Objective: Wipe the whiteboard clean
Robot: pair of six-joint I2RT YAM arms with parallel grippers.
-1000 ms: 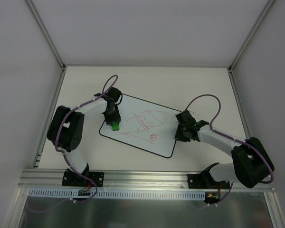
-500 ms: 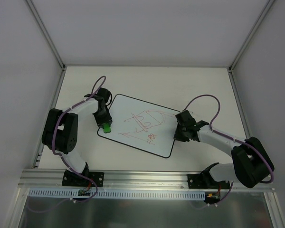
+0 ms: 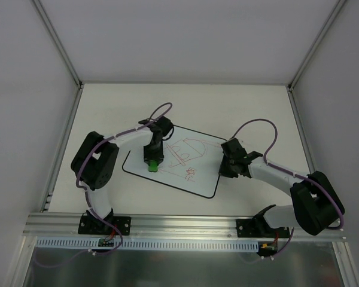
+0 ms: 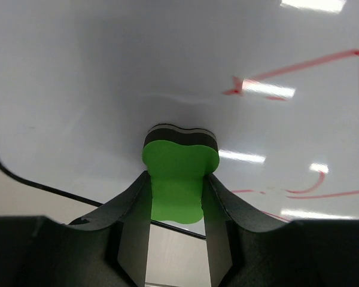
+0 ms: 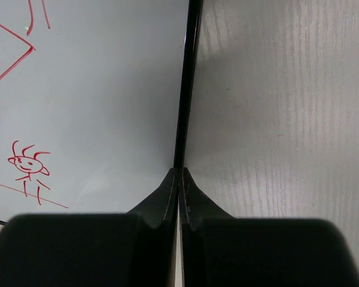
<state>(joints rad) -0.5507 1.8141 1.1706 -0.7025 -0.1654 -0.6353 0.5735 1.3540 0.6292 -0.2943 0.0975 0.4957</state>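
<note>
The left tool [image 3: 151, 162] and its arm cover the whiteboard's [image 3: 173, 176] far-left part in the top view, and its wrist view cuts the board off on every side but one rounded corner. The tool is clamped on a green eraser [image 4: 178, 179]: a lobed foam block with a dark felt layer pressed flat on the board. The red scribbles [image 3: 188, 156] are thin and hard to read from above. In the right wrist view one is a small face with spiky hair [image 5: 27, 167].

The right tool [image 5: 179, 173] is closed on nothing, its black tips meeting at the board's thin black right edge.

The board is glossy and white and lies at an angle mid-desk. The desk [image 5: 275, 119] is pale with a faint grain.
</note>
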